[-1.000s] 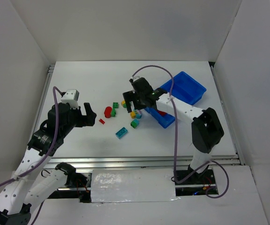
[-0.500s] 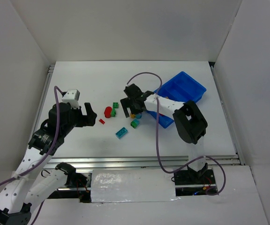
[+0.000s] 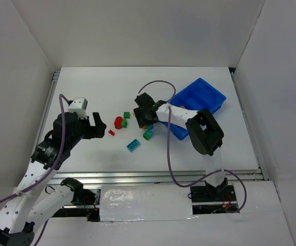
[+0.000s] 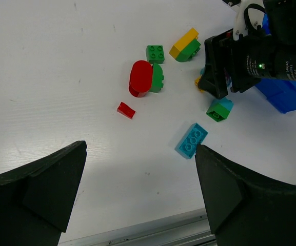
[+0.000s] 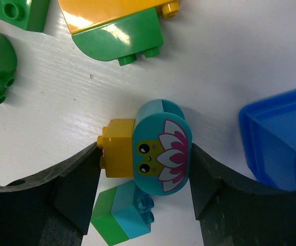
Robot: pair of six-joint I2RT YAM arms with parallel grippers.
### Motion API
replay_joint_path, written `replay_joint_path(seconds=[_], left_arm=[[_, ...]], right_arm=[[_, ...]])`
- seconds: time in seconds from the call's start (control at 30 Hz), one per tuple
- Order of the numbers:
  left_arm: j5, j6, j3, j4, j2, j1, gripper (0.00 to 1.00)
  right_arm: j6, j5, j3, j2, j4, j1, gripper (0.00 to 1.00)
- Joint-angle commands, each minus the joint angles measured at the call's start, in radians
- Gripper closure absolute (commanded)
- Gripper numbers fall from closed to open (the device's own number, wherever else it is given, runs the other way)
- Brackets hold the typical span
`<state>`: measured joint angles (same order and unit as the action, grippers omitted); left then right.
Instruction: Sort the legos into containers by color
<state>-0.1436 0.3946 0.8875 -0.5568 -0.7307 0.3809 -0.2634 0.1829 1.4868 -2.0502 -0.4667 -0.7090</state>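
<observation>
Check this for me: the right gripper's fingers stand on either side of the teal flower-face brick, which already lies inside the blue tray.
One thing is wrong: the right wrist view shows the teal flower-face brick lying on the white table beside the blue tray, outside its wall. The fingers of the right gripper do stand on either side of it.

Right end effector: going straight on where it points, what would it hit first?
Probably the teal flower-face lego, touching a yellow lego, framed by the right end effector; remaining depth unclear.
</observation>
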Motion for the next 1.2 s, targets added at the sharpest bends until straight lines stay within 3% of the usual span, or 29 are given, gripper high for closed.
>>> replay_joint_path(seconds=[0.0,0.13,0.37,0.57,0.9,1.17], left_arm=[[0.009,-0.007,0.010,0.024,0.005,-0.005,0.00],[0.012,0.021,0.013,0.024,0.020,-0.005,0.00],[0.087,0.193,0.064,0.017,0.013,-0.005,0.01],[0.283,0.374,0.120,0.044,-0.022,-0.005,0.01],[0.648,0.529,-0.033,0.277,-0.101,-0.004,0.05],[0.731,0.601,-0.110,0.421,-0.138,0.027,0.08]], right_arm=[[0.010,-0.020,0.015,0.019,0.054,-0.004,1.00],[0.010,-0.052,-0.040,0.117,0.102,-0.017,1.00],[0.073,-0.176,-0.279,0.505,0.267,-0.130,1.00],[0.104,-0.184,-0.376,0.691,0.309,-0.253,1.00],[0.098,-0.194,-0.422,0.829,0.352,-0.316,1.00],[0.107,-0.194,-0.402,0.845,0.359,-0.322,1.00]])
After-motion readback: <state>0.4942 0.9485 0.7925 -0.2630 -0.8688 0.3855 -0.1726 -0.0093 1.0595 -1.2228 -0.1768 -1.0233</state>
